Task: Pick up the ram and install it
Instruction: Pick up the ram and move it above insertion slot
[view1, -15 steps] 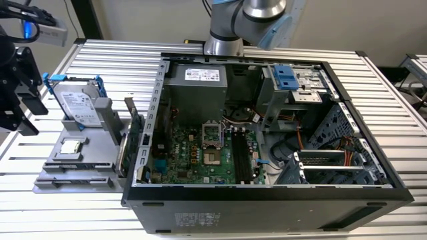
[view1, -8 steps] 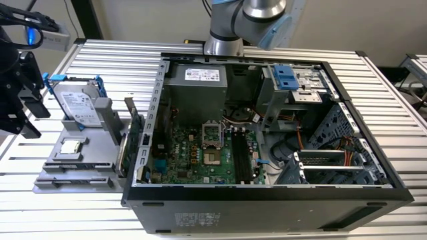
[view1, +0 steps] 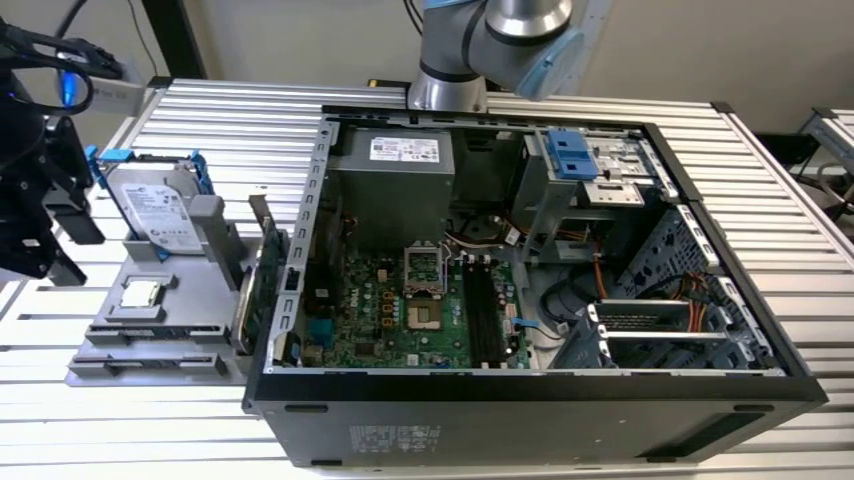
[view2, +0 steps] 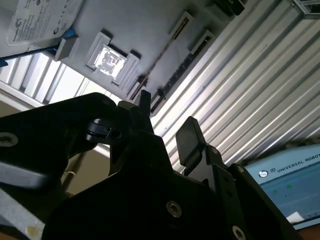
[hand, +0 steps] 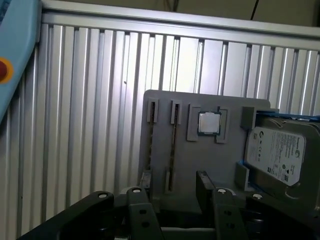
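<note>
Open-jawed and empty, the gripper (hand: 169, 184) hovers near a grey parts fixture (hand: 200, 160) on the slatted metal table (hand: 90, 100). Its two black fingers (hand: 206, 187) are spread wide with nothing between them. In the first wrist view the ram (hand: 172, 150) stands on edge in one of the fixture's two long slots, the one nearer the processor chip (hand: 208, 122). A hard drive (hand: 275, 152) stands beside the chip.

The second wrist view looks past the fingers (view2: 189, 132) from another angle. It shows the ram (view2: 157, 57) as a thin dark line along the fixture, and adds a lit screen (view2: 290, 180) beyond the table's edge.

The exterior view adds the open computer case (view1: 534, 410), with its motherboard (view1: 400, 310) and long black memory slots (view1: 483, 310), just beside the fixture on the exterior view's right. There the gripper (view1: 60, 235) hangs at the exterior view's left, well apart from the case. An upright green card (view1: 271, 270) stands between fixture and case.
</note>
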